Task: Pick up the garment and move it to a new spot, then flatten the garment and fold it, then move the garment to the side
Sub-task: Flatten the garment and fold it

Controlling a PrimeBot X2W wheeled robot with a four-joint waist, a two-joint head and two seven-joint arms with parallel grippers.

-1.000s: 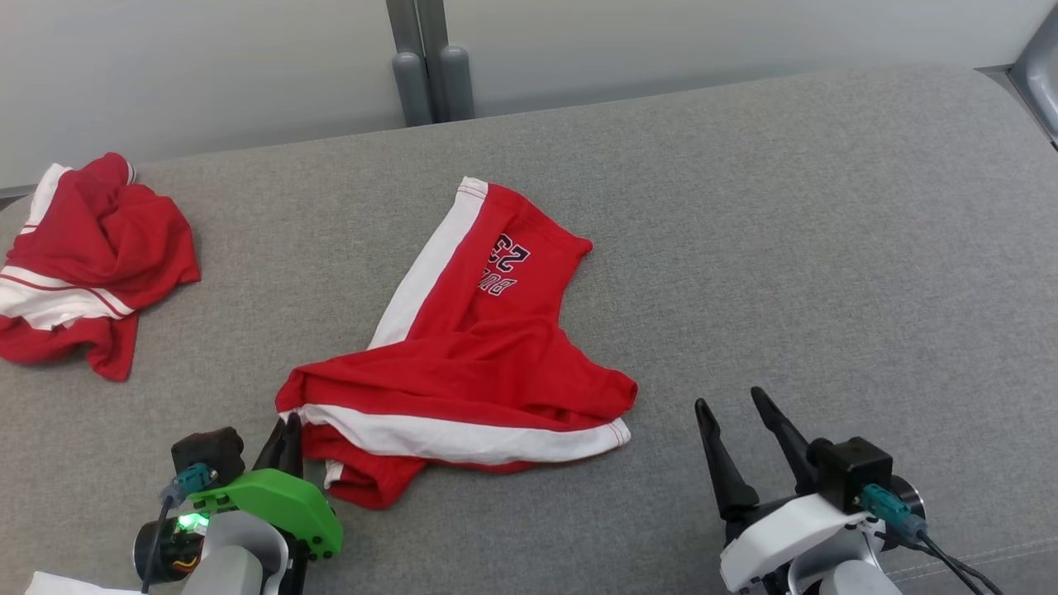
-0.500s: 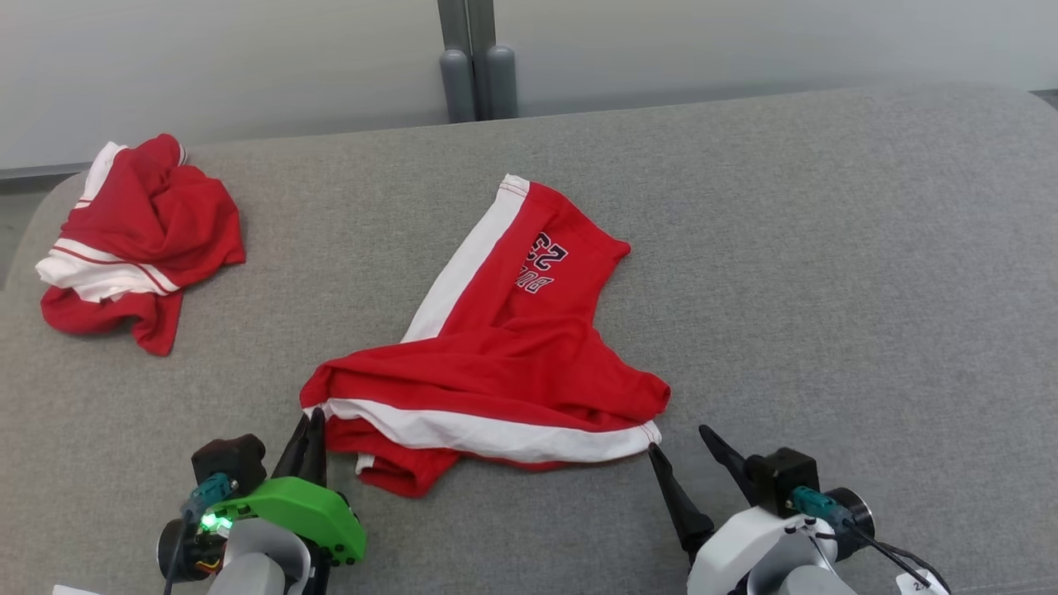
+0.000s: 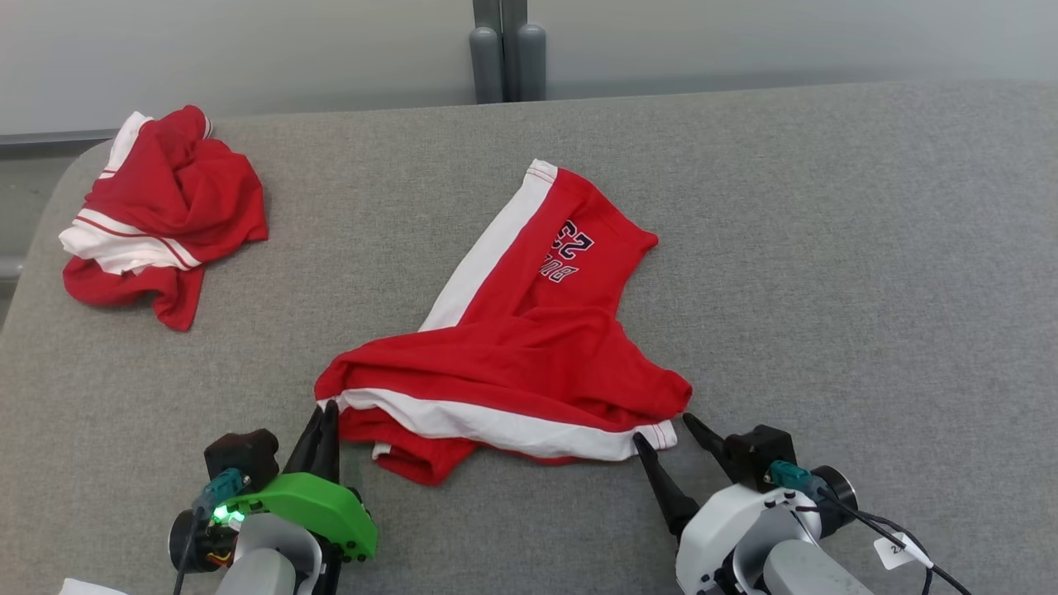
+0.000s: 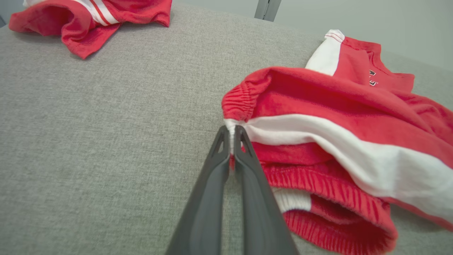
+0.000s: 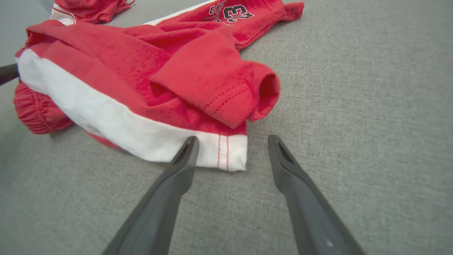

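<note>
Garment [image 3: 529,364]: red shorts with a white side stripe and a dark "23" print, lying rumpled and partly doubled over at the middle of the grey fabric worktop [image 3: 826,248].
Garment, near edge: the white stripe runs along the side closest to the robot, from the left gripper to the right gripper.
Left gripper [image 3: 324,413]: fingers pressed together, clamped on the garment's near left corner where the white stripe ends; the left wrist view shows the cloth pinched between the tips [image 4: 231,132].
Right gripper [image 3: 661,428]: fingers spread apart, low over the worktop at the garment's near right corner; in the right wrist view [image 5: 233,139] the stitched white hem lies between the two tips. Contact with the cloth cannot be judged.
Second garment [image 3: 161,211]: a crumpled red and white piece at the far left of the worktop, well apart from the shorts.
</note>
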